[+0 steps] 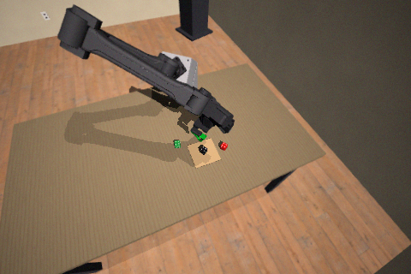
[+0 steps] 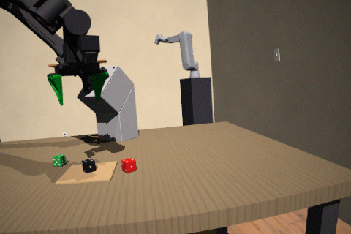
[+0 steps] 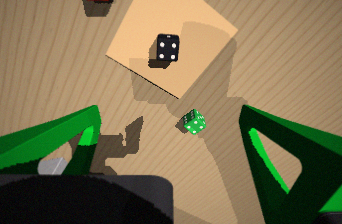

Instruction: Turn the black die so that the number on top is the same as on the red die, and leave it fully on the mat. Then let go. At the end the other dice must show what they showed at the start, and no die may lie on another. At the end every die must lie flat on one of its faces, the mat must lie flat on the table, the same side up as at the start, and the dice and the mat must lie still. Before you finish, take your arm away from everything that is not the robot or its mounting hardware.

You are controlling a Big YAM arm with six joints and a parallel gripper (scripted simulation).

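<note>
Because the black die point(image 1: 203, 150) point(image 2: 88, 165) point(image 3: 168, 48) probably needed turning, the pincer point(image 1: 199, 135) point(image 2: 80, 102) point(image 3: 170, 112) hung above the bench point(image 1: 115, 193) point(image 2: 208, 175) point(image 3: 292, 50), fingers apart, leaving room to straddle it.

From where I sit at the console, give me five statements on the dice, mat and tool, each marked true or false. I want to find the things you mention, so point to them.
1. The black die point(image 1: 203, 149) point(image 2: 88, 165) point(image 3: 168, 48) rests on the mat point(image 1: 200, 162) point(image 2: 102, 178) point(image 3: 212, 30). True.
2. The red die point(image 1: 223, 145) point(image 2: 129, 165) lies on the mat. False: it is beside the mat, on the table point(image 1: 115, 188) point(image 2: 208, 175) point(image 3: 22, 65).
3. The tool point(image 1: 200, 136) point(image 2: 80, 102) point(image 3: 170, 112) is open. True.
4. The green die point(image 1: 177, 144) point(image 2: 59, 160) point(image 3: 195, 122) is stacked on the black die. False: it sits apart, on the table.
5. The black die is between the tool's fingers. False: they are above the table, holding nothing.
</note>
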